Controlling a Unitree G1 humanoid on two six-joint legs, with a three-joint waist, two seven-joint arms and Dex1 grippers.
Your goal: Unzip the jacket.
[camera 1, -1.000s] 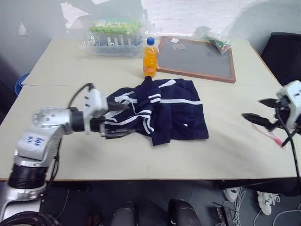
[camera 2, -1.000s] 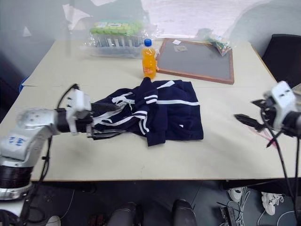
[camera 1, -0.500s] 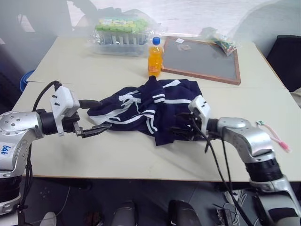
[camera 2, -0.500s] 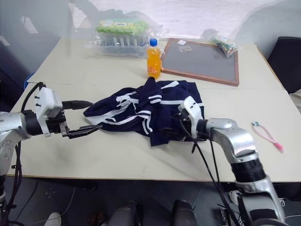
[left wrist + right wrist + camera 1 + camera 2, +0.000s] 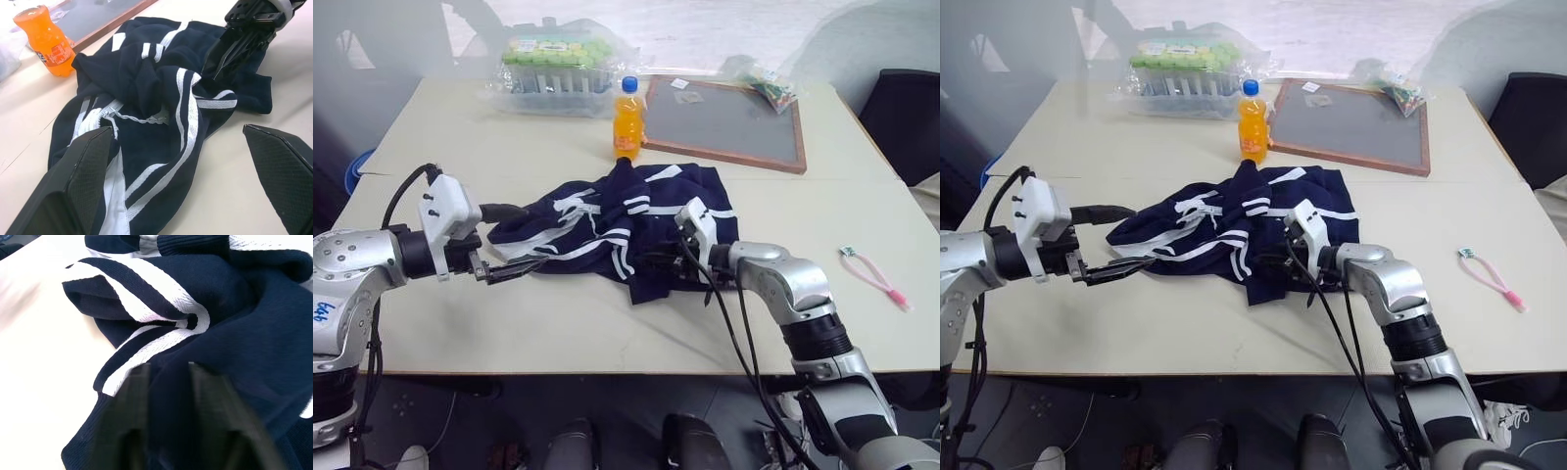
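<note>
We're getting soft, even light over the bench [image 5: 460,147], with the far end washing out into hazy white glare. Shadows are staying faint. Up close, the right gripper [image 5: 166,421] is blurring out of focus while the jacket [image 5: 220,333] is holding sharp.

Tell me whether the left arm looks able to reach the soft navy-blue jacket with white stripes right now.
Probably yes: the left gripper, jaws open, sits at the navy-blue jacket's near edge with nothing between them.

The jacket [image 5: 636,230] is soft matt knit cloth with woven white stripes; the table [image 5: 460,147] smooth and matt; the orange bottle [image 5: 626,118] glossy plastic.
</note>
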